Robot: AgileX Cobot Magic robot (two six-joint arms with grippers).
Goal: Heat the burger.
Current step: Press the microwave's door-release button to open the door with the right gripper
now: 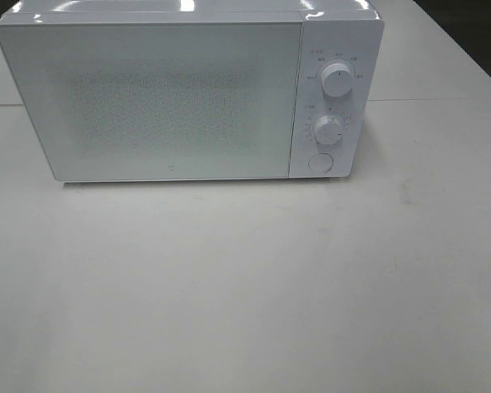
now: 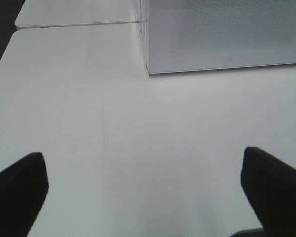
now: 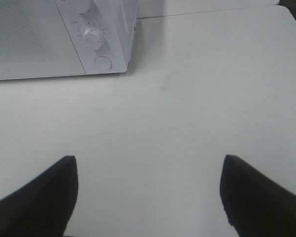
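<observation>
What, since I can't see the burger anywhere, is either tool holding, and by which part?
Nothing. The left tool and the right tool are both open over the table.

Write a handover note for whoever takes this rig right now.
Left gripper: open, empty, over the table.
Right gripper: open, empty, over the table too.
Microwave: door shut.
Burger: in no view; possibly behind the door, cannot tell.
Done: cannot be judged.
Left: find the burger, then check whether heating has been set.
</observation>
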